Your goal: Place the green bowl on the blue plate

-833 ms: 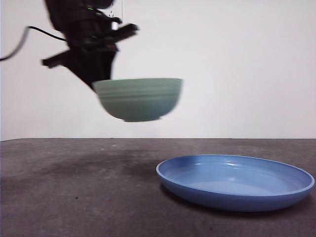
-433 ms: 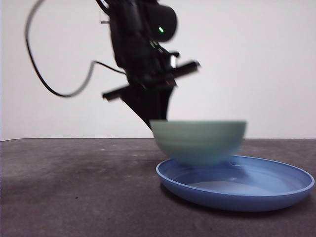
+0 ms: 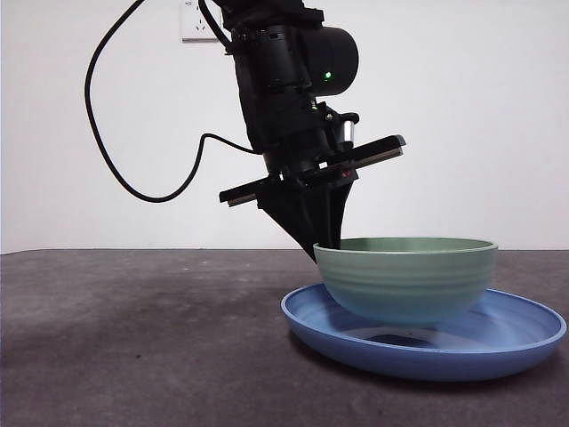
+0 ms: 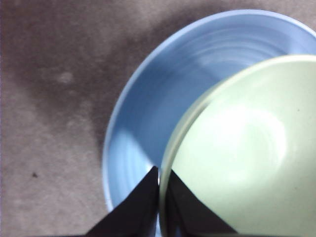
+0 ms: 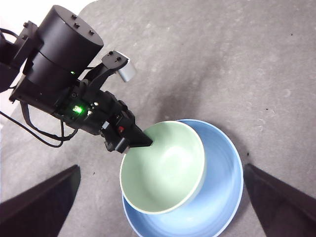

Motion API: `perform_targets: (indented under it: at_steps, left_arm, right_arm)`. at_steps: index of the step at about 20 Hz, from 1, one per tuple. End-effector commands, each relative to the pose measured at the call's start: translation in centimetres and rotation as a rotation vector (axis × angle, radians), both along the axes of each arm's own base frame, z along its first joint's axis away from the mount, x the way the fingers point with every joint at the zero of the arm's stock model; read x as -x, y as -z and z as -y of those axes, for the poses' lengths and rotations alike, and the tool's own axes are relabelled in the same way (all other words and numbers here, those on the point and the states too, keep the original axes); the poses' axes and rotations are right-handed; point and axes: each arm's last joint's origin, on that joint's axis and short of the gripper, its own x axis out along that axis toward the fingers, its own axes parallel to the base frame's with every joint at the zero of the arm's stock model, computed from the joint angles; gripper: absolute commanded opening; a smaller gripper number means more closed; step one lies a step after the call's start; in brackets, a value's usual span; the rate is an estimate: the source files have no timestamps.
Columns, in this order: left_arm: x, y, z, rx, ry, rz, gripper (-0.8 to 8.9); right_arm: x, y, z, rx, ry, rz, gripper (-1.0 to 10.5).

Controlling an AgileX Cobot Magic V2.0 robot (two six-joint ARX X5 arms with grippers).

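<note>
The green bowl (image 3: pixel 404 280) hangs upright low inside the blue plate (image 3: pixel 524 342), with a dark shadow under it; I cannot tell whether its base touches. My left gripper (image 3: pixel 327 242) is shut on the bowl's rim on its left side, one jaw inside and one outside. The left wrist view shows these black jaws (image 4: pixel 159 173) pinching the bowl's rim (image 4: pixel 170 148) over the plate (image 4: pixel 143 113). From high above, my right gripper (image 5: pixel 162 170) stands open and holds nothing; its fingers (image 5: pixel 49 195) frame the bowl (image 5: pixel 165 168), the plate (image 5: pixel 222 197) and the left gripper (image 5: pixel 140 140).
Dark grey table surface (image 3: pixel 133 338) spreads to the left of the plate. The left arm's black cable (image 3: pixel 116 160) loops in front of the white wall. A wall socket (image 3: pixel 196 20) is at the top.
The left gripper has carried the bowl rightward and down, from mid-air left of the plate to low inside it. The plate has stayed put.
</note>
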Motion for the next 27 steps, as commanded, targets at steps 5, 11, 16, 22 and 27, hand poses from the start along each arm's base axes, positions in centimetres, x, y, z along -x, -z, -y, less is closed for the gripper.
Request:
perform_targets:
  at_steps: [5, 11, 16, 22, 27]
  left_arm:
    - [0.1, 0.5, 1.3, 0.007, 0.029, 0.013, 0.09]
    - [0.0, 1.8, 1.6, -0.015, 0.03, -0.006, 0.35]
    - [-0.2, 1.7, 1.6, -0.013, 0.025, -0.003, 1.68]
    - [0.0, -0.7, 0.6, -0.056, 0.074, -0.018, 3.48]
    - [1.6, -7.2, -2.4, -0.021, 0.109, 0.098, 5.7]
  right_arm:
    - [-0.1, -0.6, 0.0, 0.015, -0.004, 0.032, 6.0]
    - [-0.1, -0.6, 0.0, 0.015, -0.004, 0.032, 6.0]
    - [-0.1, -0.6, 0.0, 0.015, -0.004, 0.033, 6.0]
    - [-0.1, -0.6, 0.0, 0.015, -0.004, 0.032, 6.0]
    - [-0.1, -0.6, 0.0, 0.015, -0.004, 0.032, 6.0]
